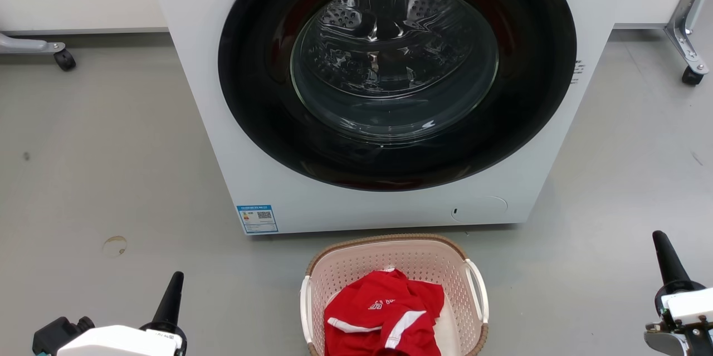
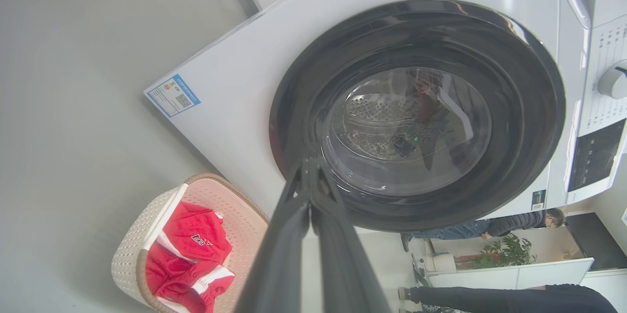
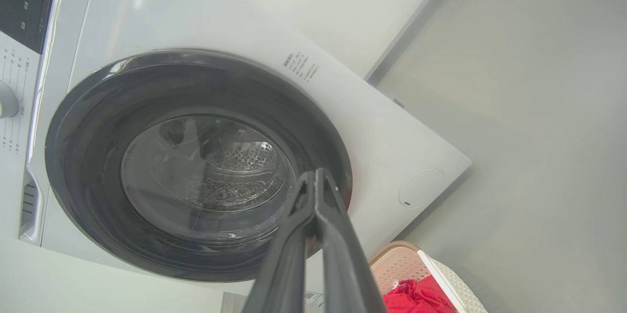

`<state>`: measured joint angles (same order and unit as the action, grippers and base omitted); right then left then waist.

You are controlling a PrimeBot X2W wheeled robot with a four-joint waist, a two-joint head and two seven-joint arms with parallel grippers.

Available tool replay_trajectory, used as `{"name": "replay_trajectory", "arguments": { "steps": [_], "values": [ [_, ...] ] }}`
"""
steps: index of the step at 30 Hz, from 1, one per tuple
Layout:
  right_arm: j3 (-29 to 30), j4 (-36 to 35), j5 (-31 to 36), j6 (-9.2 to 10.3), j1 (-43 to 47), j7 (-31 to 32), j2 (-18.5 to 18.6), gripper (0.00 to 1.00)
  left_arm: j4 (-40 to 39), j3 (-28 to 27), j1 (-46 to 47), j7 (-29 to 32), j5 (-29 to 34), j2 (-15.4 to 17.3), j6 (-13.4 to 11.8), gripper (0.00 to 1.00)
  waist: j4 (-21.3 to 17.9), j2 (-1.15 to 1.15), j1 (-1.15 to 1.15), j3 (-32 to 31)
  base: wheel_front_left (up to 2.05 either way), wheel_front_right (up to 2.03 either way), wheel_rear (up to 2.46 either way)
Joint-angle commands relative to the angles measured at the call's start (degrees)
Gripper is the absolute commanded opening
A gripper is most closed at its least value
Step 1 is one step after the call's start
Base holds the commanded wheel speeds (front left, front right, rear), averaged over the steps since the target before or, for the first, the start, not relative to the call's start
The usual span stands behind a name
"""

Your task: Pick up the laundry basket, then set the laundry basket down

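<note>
Landmark: the white front-loading washing machine is standing on the grey floor, its round dark glass door sitting closed.
Basket: the pale pink perforated plastic laundry basket, with a brown woven-look rim and white loop handles, is resting upright on the floor just in front of the washing machine, below the door.
Contents: a crumpled red garment with white trim is lying inside the laundry basket.
Left gripper: it is hovering in front of the washing machine's left lower corner, well apart from the laundry basket. In the left wrist view its long dark fingers are meeting at the tips, clenched on nothing.
Right gripper: it is hovering off the washing machine's right side. In the right wrist view it is likewise closed and grasping nothing.
Head view extras: black caster wheels are sitting on either side of the washing machine.
Left wrist view extras: a white dial is showing on the washing machine's panel, and a person in a dark jacket is leaning near a potted plant beyond the machine.
</note>
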<state>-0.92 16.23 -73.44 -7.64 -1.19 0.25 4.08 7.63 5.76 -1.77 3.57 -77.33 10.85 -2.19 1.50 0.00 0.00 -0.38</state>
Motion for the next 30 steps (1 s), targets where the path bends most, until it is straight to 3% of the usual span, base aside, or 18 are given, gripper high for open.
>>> {"name": "replay_trajectory", "arguments": {
  "steps": [1, 30],
  "values": [
    [0.1, -1.7, -1.7, 0.10, -3.6, 0.7, 1.1, 0.00, -0.7, -2.4, 3.7, 0.4, -1.4, 0.1, 1.1, 0.00, -0.1, 0.00, 0.00, 0.0, 0.00, 0.00, 0.00],
    [5.8, -2.1, -16.0, 0.14, -4.7, 5.0, -0.5, 0.00, 5.2, -9.9, 7.2, 2.0, -13.0, -6.1, 8.2, 0.00, -1.2, 0.00, 0.00, 0.5, 0.00, 0.00, 0.00]
  ]
}}
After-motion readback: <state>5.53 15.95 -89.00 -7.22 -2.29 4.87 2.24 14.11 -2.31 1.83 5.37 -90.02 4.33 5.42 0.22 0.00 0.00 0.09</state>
